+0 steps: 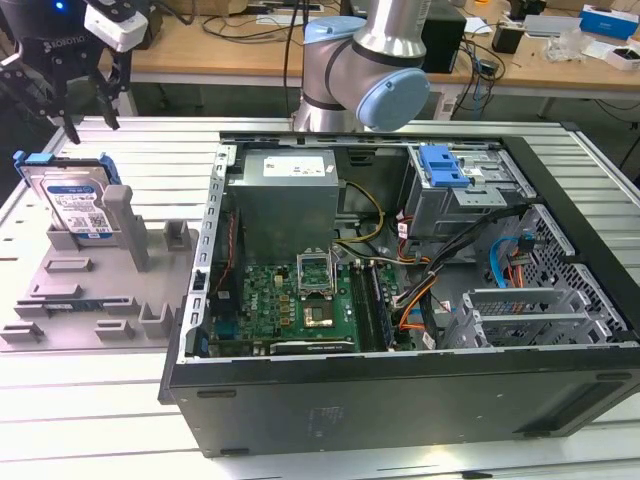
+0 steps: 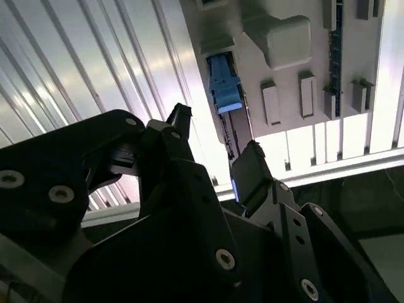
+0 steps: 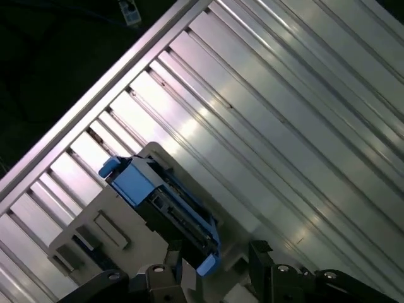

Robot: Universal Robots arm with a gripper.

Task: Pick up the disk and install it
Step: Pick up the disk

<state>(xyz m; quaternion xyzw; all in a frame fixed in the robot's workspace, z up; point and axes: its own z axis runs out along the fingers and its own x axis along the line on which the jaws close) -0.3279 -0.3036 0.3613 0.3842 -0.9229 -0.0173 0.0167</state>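
The gripper [image 1: 92, 122] hangs released above the disk [image 1: 72, 200], upright in a grey holder [image 1: 90, 300]; a grey post [image 1: 122, 215] stands just beside it, the open computer case [image 1: 400, 395] near

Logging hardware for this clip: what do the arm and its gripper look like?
The arm is a silver-grey metal tube with rounded joints and light-blue joint caps. The gripper is black, its jointed link fingers fastened with silver screws. A white housing sits beside its wrist, and a small blue light glows on its body.
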